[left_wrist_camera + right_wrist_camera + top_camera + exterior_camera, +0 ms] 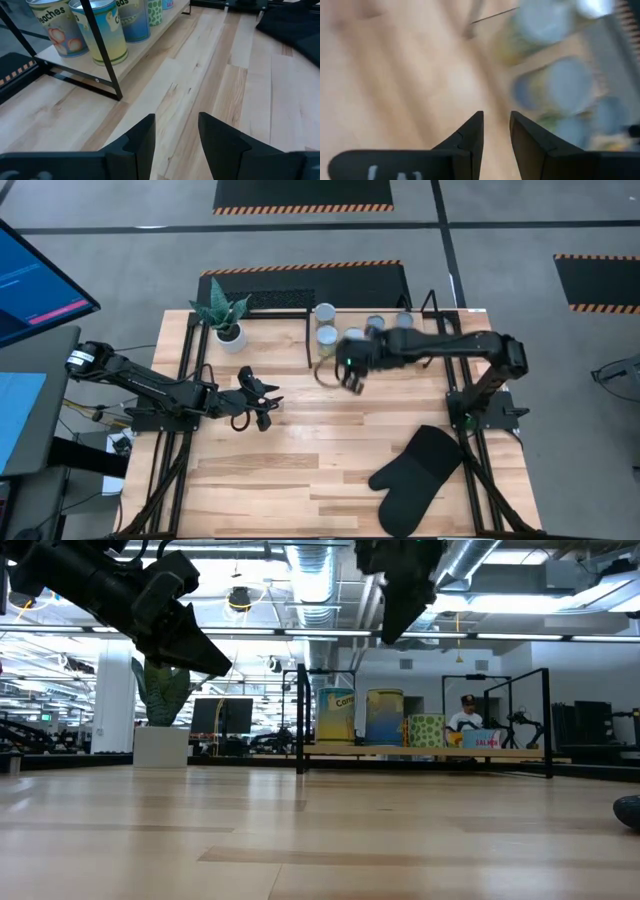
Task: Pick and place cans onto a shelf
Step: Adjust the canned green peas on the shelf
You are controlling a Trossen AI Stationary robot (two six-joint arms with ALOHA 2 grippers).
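Observation:
Several cans stand upright on the wood base of the shelf at the table's far middle: two at its left end and others further right. The low view shows them in a row on the shelf base. My right gripper hangs open above the table just in front of the shelf, with the cans' pale blue tops blurred beyond its fingers and nothing between them. My left gripper waits open over the table's left middle, pointing right across the bare wood.
A white pot with a green plant stands at the far left, beside the shelf. A black oven mitt lies at the near right. Bare wood spans the table's middle and near side. A person shows in the room behind.

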